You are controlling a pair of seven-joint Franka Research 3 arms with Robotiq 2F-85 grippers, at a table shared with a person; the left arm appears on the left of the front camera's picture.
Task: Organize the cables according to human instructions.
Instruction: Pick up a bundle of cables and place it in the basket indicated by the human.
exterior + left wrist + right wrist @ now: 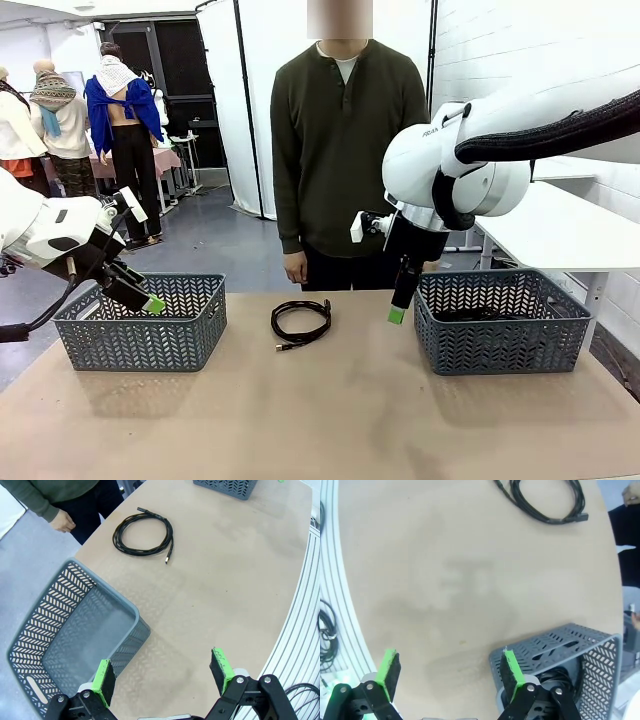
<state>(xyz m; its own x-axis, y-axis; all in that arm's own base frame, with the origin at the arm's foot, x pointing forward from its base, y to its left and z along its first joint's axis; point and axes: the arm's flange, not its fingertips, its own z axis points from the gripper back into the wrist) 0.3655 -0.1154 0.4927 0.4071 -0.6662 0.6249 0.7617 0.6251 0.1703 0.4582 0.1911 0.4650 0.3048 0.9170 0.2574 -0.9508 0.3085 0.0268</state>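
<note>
One coiled black cable (301, 322) lies on the tan table between the two baskets; it also shows in the left wrist view (143, 531) and at the top of the right wrist view (547, 500). More black cable (490, 315) rests inside the right grey basket (502, 320), glimpsed through its lattice (555, 674). My left gripper (164, 673) is open and empty, hovering over the front corner of the left basket (70, 630). My right gripper (447, 672) is open and empty, hanging just left of the right basket. The person (345, 150) stands at the far side, arms down.
The left grey basket (140, 320) looks empty inside. A white table (560, 230) stands at the back right. Bare tabletop stretches across the front and middle. The person's hand (63, 521) hangs near the table's far edge.
</note>
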